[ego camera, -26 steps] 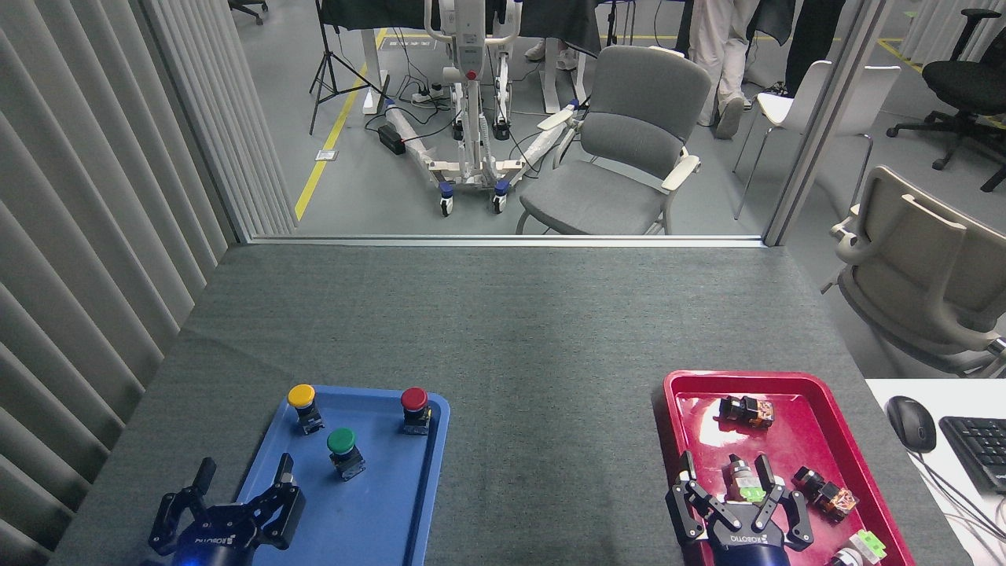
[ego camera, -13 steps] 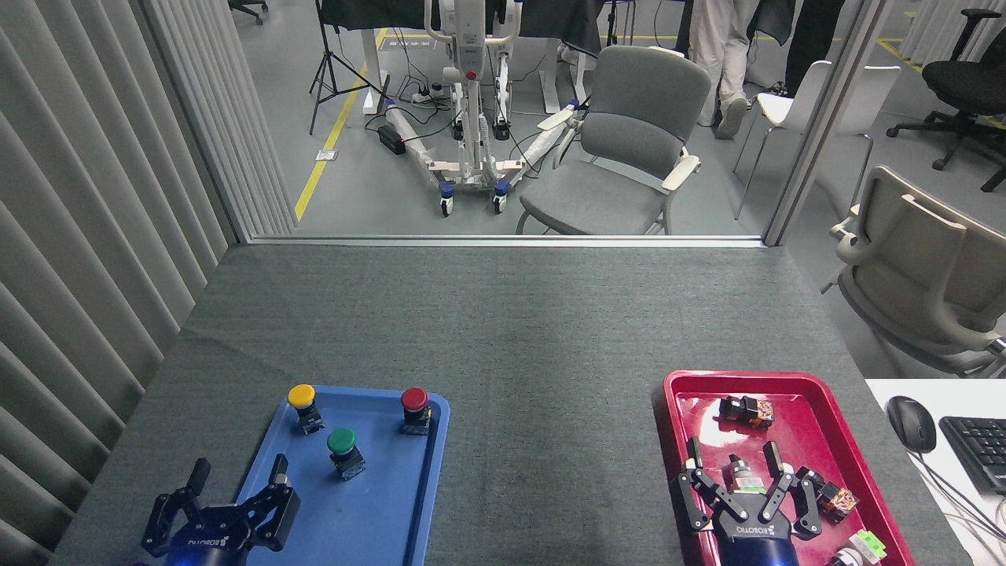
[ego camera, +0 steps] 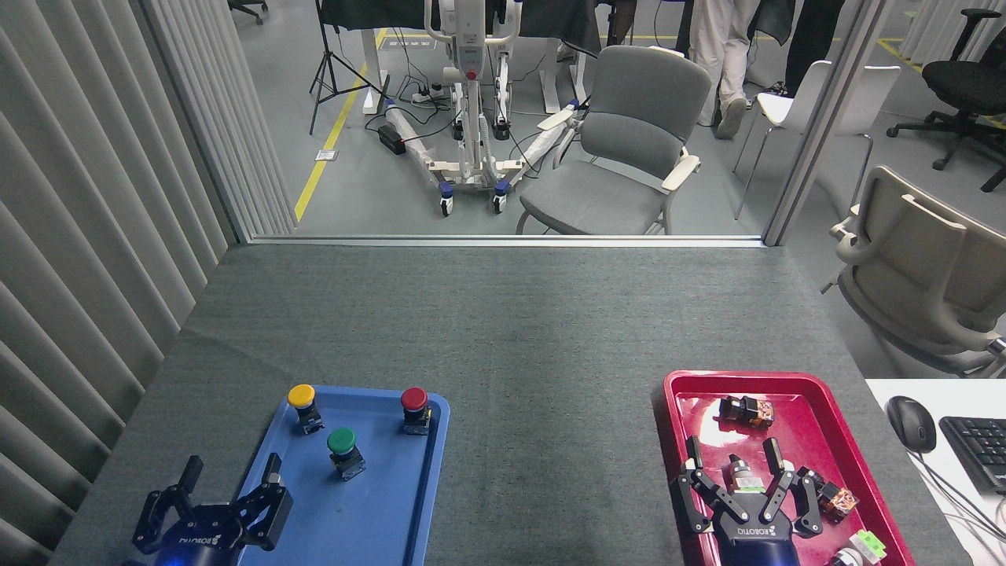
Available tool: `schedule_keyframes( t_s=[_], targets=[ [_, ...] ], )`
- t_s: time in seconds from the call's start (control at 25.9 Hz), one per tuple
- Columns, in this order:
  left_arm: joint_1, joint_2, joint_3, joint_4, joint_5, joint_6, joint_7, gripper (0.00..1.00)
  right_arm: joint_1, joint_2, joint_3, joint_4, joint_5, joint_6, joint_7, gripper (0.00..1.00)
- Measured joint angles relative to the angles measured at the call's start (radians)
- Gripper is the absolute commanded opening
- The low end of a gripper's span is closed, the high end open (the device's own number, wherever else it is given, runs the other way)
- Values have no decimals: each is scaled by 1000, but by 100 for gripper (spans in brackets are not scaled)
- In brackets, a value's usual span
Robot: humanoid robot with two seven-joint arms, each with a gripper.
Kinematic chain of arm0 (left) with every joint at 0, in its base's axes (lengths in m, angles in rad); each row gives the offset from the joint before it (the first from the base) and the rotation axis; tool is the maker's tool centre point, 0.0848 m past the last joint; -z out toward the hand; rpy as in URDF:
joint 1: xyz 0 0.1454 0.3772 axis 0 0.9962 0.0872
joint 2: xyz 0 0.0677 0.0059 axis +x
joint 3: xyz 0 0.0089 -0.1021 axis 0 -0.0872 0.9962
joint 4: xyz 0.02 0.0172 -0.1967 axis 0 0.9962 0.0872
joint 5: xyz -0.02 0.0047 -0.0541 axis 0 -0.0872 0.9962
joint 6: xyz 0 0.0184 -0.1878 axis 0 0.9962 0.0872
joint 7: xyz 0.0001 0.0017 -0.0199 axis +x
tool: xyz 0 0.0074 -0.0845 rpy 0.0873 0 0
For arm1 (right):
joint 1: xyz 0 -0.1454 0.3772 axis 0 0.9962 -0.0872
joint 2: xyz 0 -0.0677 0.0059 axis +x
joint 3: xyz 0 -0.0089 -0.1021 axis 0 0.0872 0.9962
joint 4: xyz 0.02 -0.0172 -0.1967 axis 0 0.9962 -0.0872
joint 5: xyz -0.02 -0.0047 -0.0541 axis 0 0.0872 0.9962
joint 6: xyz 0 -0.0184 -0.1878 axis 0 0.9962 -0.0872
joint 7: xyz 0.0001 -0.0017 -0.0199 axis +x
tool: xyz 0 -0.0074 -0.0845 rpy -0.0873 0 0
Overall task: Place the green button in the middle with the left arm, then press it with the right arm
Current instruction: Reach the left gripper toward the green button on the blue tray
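The green button (ego camera: 342,444) sits inside the blue tray (ego camera: 409,503), about in the middle of it. The yellow button (ego camera: 302,398) is behind it to the left, and the red button (ego camera: 414,402) is behind it to the right.

The left arm's gripper (ego camera: 228,491) (the one with the small blue light) is at the near left corner of the blue tray. Its fingers are spread wide and hold nothing. It is near the green button but not touching it.

The right arm's gripper (ego camera: 735,472) is far to the right of the blue tray, over the red tray (ego camera: 684,393). Its fingers are spread too, with small parts (ego camera: 747,410) around them. It grips nothing.
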Motion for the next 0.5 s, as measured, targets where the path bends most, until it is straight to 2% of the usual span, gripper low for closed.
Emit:
schedule_keyframes(
  t_s=[0.08,0.31,0.5],
  targets=[
    [1,2,0,0,0,1,0,100,4,-3,1,5,0,-3,3,100],
    [1,4,0,3,1,1,0,100,14,-9,5,8,-3,-5,161,100],
    [-16,13,-22,58,10,-12,-3,100,17,-12,6,3,-3,-5,196,100]
  ],
)
